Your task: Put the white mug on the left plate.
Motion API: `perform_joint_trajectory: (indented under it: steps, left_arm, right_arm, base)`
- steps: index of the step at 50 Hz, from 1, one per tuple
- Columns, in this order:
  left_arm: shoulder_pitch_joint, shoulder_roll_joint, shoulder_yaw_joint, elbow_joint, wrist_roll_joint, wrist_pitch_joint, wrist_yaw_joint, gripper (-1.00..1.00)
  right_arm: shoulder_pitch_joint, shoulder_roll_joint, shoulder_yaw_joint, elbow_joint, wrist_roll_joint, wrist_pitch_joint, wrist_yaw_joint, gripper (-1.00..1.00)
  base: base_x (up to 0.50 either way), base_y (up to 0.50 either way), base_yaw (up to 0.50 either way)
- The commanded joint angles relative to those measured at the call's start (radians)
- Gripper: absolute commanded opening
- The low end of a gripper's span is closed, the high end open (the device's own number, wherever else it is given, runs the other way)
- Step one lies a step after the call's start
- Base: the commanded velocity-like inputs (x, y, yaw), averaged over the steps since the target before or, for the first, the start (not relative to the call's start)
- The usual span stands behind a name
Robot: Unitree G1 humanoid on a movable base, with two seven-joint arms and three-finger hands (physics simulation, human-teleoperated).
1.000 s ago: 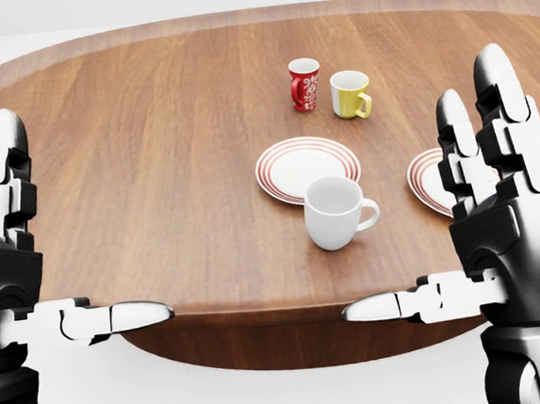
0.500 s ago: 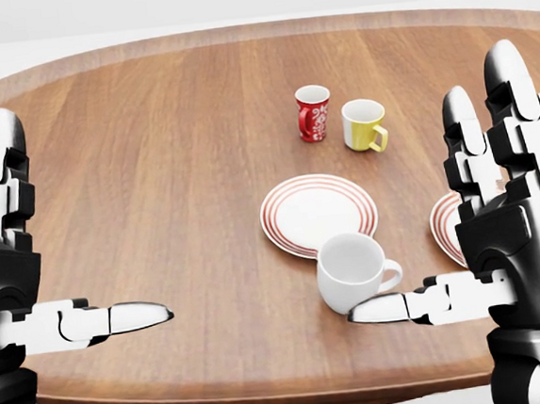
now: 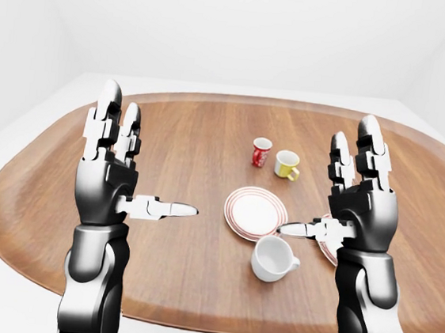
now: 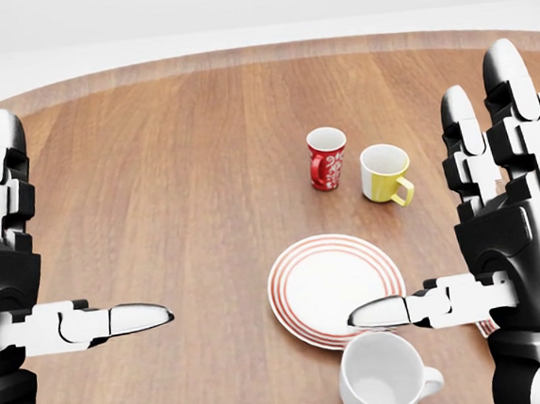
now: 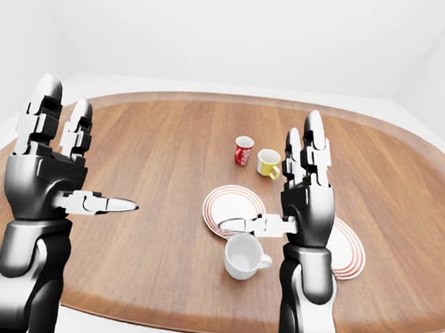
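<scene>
Both the left hand [image 4: 17, 281] and right hand [image 4: 505, 238] stand upright, fingers spread, holding nothing.

I count three mugs on the one wooden table [image 3: 60, 197]: a white mug [image 4: 385, 381], a red mug [image 4: 326, 158] and a yellow mug [image 4: 385, 173]. There are two red-ringed plates, the left plate [image 4: 329, 287] and the right plate [image 5: 347, 255]. My own hands make two, the left hand [image 3: 110, 172] and the right hand [image 3: 359, 203].
</scene>
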Motion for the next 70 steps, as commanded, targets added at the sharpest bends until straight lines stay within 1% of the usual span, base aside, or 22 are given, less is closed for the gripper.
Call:
perform_joint_trajectory:
  steps: [1,23,27,33,34,43,50,54,62,70]
  left_arm:
    - [0.002,0.000,0.000,-0.002,0.001,0.000,-0.001,0.97]
    - [-0.004,0.001,0.005,0.002,-0.004,0.000,0.000,0.97]
    - [-0.008,0.003,0.007,0.007,-0.006,0.000,0.001,0.97]
    - [-0.011,0.004,0.009,0.014,-0.008,0.000,0.002,0.97]
    - [-0.011,0.004,0.009,0.013,-0.008,0.000,0.002,0.97]
    - [-0.007,0.004,0.007,0.013,-0.006,0.000,0.002,0.97]
    - [-0.007,0.004,0.009,0.013,-0.006,0.000,0.001,0.97]
    - [-0.007,0.004,0.009,0.014,-0.005,0.000,0.002,0.97]
    - [-0.008,0.003,0.008,0.015,-0.003,0.000,0.002,0.97]
    - [-0.010,0.004,0.009,0.010,-0.004,0.000,0.003,0.97]
  right_arm:
    - [0.002,0.000,0.001,-0.004,0.000,0.000,0.004,1.00]
    - [0.001,0.000,0.006,0.000,-0.007,0.000,0.012,1.00]
    - [-0.004,-0.001,0.015,0.019,-0.040,0.000,-0.005,1.00]
    - [0.013,0.002,0.062,0.054,-0.120,0.000,0.002,1.00]
    - [0.028,0.002,0.082,0.048,-0.140,0.000,0.006,1.00]
    - [0.110,0.013,0.167,-0.006,-0.250,0.000,0.034,1.00]
    - [0.113,0.012,0.211,-0.053,-0.312,0.000,0.037,1.00]
    - [0.129,0.005,0.227,-0.087,-0.310,0.000,0.076,1.00]
    - [0.133,-0.003,0.238,-0.103,-0.330,0.000,0.108,1.00]
    - [0.143,-0.017,0.256,-0.112,-0.381,0.000,0.141,1.00]
  base:
    - [0.50,0.00,0.00]
    - [0.50,-0.01,0.00]
    - [0.50,-0.03,0.00]
    - [0.01,0.00,0.00]
    - [0.00,0.00,0.00]
    - [0.00,0.00,0.00]
    - [0.00,0.00,0.00]
    - [0.00,0.00,0.00]
    - [0.00,0.00,0.00]
    - [0.00,0.00,0.00]
